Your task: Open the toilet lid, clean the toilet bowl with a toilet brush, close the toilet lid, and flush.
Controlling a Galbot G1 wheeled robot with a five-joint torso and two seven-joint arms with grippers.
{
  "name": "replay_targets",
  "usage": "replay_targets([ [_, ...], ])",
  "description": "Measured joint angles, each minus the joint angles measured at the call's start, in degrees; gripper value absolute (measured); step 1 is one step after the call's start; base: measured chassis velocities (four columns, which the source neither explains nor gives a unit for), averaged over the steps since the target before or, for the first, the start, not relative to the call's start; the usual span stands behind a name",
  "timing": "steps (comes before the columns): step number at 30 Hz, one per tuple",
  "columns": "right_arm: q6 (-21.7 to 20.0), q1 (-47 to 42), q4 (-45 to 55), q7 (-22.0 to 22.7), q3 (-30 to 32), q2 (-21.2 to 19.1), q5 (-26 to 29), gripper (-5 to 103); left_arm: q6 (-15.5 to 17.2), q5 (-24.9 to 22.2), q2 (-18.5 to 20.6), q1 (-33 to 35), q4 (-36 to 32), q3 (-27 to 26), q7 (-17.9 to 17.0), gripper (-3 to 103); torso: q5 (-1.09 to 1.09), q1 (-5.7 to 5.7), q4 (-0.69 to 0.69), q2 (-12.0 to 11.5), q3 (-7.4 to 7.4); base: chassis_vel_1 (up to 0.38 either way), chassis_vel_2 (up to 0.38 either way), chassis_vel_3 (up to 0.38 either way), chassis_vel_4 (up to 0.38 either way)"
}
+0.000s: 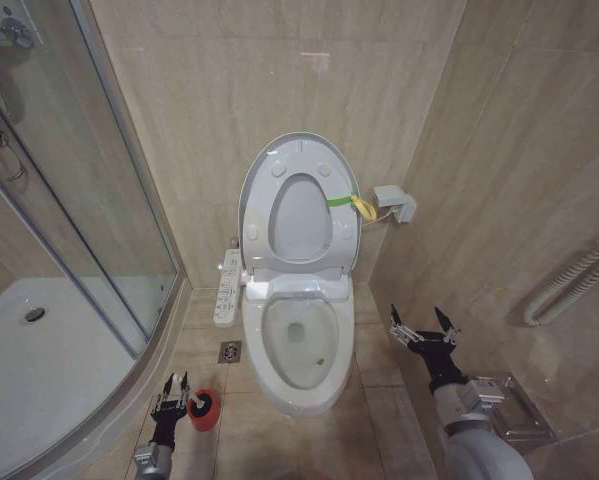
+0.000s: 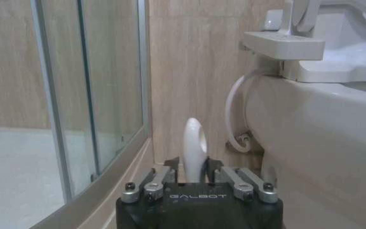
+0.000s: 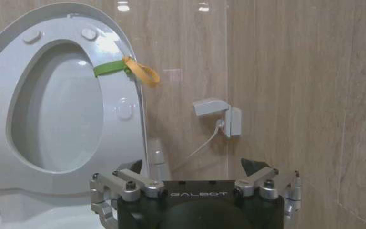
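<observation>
The toilet lid [image 1: 299, 215] stands raised against the wall with the seat ring [image 1: 257, 215] folded up in front of it. A green-yellow band [image 1: 339, 199] is tied at its edge. The toilet bowl [image 1: 263, 345] is uncovered, with water at the bottom. Left of the bowl, a red holder cup [image 1: 207, 414] sits on the floor. My left gripper [image 1: 173, 385] is low beside it, its fingers closing around the white looped handle of the toilet brush [image 2: 194, 138]. My right gripper [image 1: 422, 322] hovers open to the right of the bowl, facing the raised lid [image 3: 55, 119].
A curved glass shower screen [image 1: 89, 200] and white shower tray [image 1: 39, 340] fill the left side. A control panel [image 1: 230, 288] juts from the toilet's left side, with a floor drain [image 1: 229, 351] below it. A wall socket [image 1: 394, 203] and corrugated hose [image 1: 569, 280] are on the right.
</observation>
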Motion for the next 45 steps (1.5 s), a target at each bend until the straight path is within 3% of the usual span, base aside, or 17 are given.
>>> replay_targets([
  [4, 0.0, 0.0, 0.0, 0.0, 0.0, 0.0, 0.0, 100, -0.49, -0.01, -0.21, -0.11, 0.38, -0.25, 0.92, 38, 0.0, 0.0, 0.0, 0.0, 0.0, 0.0, 0.0, 0.0, 0.0],
  [5, 0.0, 0.0, 0.0, 0.0, 0.0, 0.0, 0.0, 100, -0.62, -0.02, -0.29, -0.12, 0.48, -0.29, 1.05, 21, 0.0, 0.0, 0.0, 0.0, 0.0, 0.0, 0.0, 0.0, 0.0],
  [19, 0.0, 0.0, 0.0, 0.0, 0.0, 0.0, 0.0, 100, -1.19, 0.96, -0.78, 0.75, -1.12, -0.54, 0.82, 21, -0.01, 0.0, 0.0, 0.0, 0.0, 0.0, 0.0, 0.0, 0.0],
  [33, 0.0, 0.0, 0.0, 0.0, 0.0, 0.0, 0.0, 100, 0.19, 2.9, 0.12, 5.87, -13.2, -1.92, -2.15, 21, -0.01, 0.0, 0.0, 0.0, 0.0, 0.0, 0.0, 0.0, 0.0],
  [45, 0.0, 0.0, 0.0, 0.0, 0.0, 0.0, 0.0, 100, 2.69, 2.84, 0.99, 12.29, -30.56, -1.8, -3.79, 21, 0.0, 0.0, 0.0, 0.0, 0.0, 0.0, 0.0, 0.0, 0.0],
])
